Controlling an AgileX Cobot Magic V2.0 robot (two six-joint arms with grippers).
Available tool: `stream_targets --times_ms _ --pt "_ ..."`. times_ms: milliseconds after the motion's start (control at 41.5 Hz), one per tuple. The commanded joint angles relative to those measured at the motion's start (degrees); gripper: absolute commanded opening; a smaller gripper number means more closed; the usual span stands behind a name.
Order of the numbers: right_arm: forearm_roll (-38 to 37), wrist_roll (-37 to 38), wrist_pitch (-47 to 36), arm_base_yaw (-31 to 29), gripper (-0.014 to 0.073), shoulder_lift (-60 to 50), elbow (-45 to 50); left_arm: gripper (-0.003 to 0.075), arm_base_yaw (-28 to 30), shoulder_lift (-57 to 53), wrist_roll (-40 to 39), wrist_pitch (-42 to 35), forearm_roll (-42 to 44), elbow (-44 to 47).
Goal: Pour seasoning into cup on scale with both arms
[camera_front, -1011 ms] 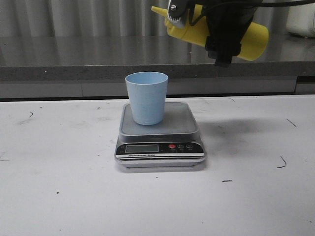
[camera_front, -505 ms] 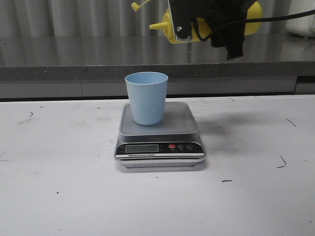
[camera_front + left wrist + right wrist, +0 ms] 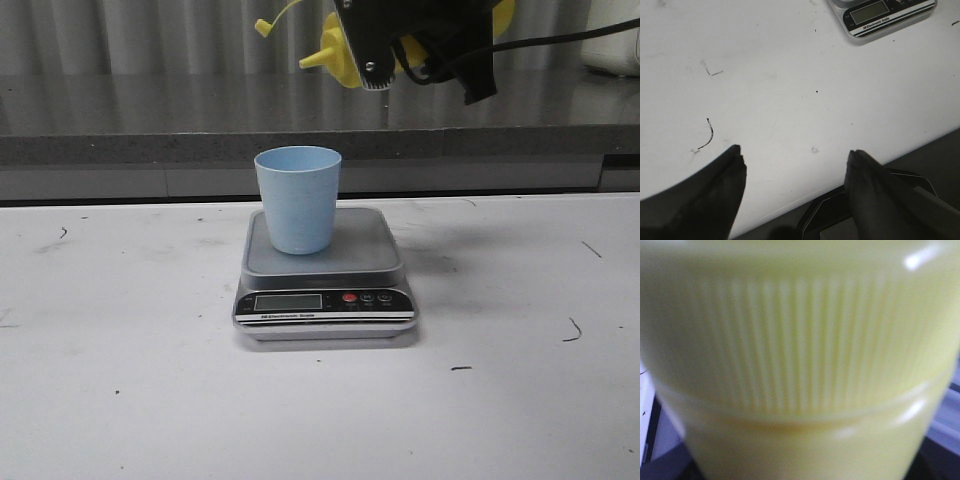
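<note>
Your right hand (image 3: 420,50) was clamped on the seasoning bottle (image 3: 345,55), high above the cup (image 3: 298,198) on the scale (image 3: 325,290) — you had the bottle already tipped, its nozzle over the cup; left hand (image 3: 795,165) stood apart, empty.

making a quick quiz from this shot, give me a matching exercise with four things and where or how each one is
Things:
1. cup
2. bottle
3. left gripper
4. scale

States:
A. open, above bare table, holding nothing
B. sits on the table with its display facing the camera
C. stands upright on the steel platform
D. held up high, tipped over, nozzle pointing left in the front view

Pairs: 1-C, 2-D, 3-A, 4-B
</note>
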Motion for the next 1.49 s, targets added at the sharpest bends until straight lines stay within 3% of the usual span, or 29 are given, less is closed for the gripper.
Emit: stream_targets --times_ms 0,409,674,915,1203,1372,1468 --pt "-3.64 -0.38 2.50 -0.07 0.0342 -3.26 -2.52 0.0427 0.23 -0.34 -0.20 -2.90 0.07 -1.53" --pt "-1.70 0.97 2.76 -0.07 0.0342 -3.26 -2.52 0.0427 0.23 -0.34 -0.20 -2.90 0.07 -1.53" --pt "1.21 18.21 3.87 -0.07 0.0342 -3.37 -2.52 0.0427 0.23 -0.34 -0.20 -2.90 0.07 -1.53" --pt "13.82 32.17 8.86 -0.07 0.0342 -3.93 -2.52 0.0427 0.23 -0.34 -0.20 -2.90 0.07 -1.53" --pt "30.51 32.94 8.26 -1.78 0.0342 -9.08 -1.56 0.0427 0.23 -0.34 -0.20 -2.90 0.07 -1.53" --pt "37.26 36.59 1.24 -7.15 0.0342 -14.77 4.90 0.0427 0.23 -0.34 -0.20 -2.90 0.07 -1.53" --pt "37.37 41.96 -9.64 -12.21 0.0342 -17.91 10.76 0.0427 0.23 -0.34 -0.20 -2.90 0.07 -1.53"
